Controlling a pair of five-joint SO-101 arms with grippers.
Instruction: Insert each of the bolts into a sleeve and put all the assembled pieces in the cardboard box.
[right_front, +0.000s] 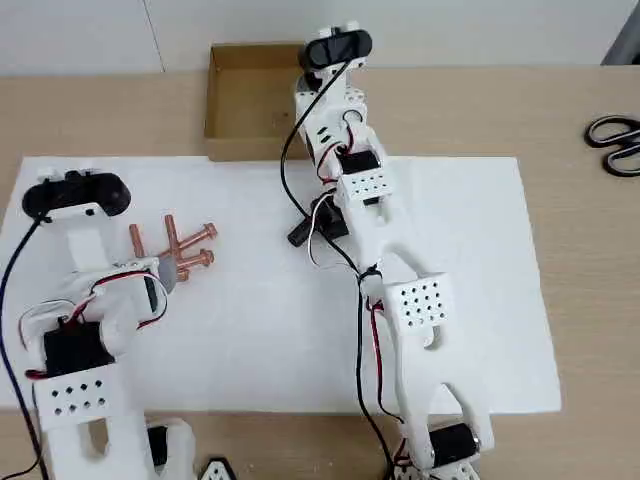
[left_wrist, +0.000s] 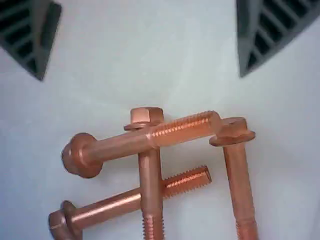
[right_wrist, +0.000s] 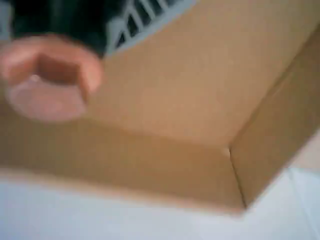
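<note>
Glossy copper-toned metal bolts (left_wrist: 115, 145) (ridged threads, smooth shanks) on a matt white sheet (left_wrist: 150, 50); matt cardboard box (right_wrist: 190, 90).

Four loose bolts (left_wrist: 150, 137), one cardboard box (right_front: 245, 100), one scissors (right_front: 615, 145).

White shells with dotted panels are covering both arms. Black, red and white cables are trailing along the right arm (right_front: 420, 300), beside the cardboard box (right_front: 245, 148). Red and white wires are looping over the left arm (right_front: 75, 400), farther from it.

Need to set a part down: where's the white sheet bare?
Bare: white sheet right of the right arm, out to its edge; also the strip between the bolts and that arm. Crowded: around the bolts by the left tool.
</note>
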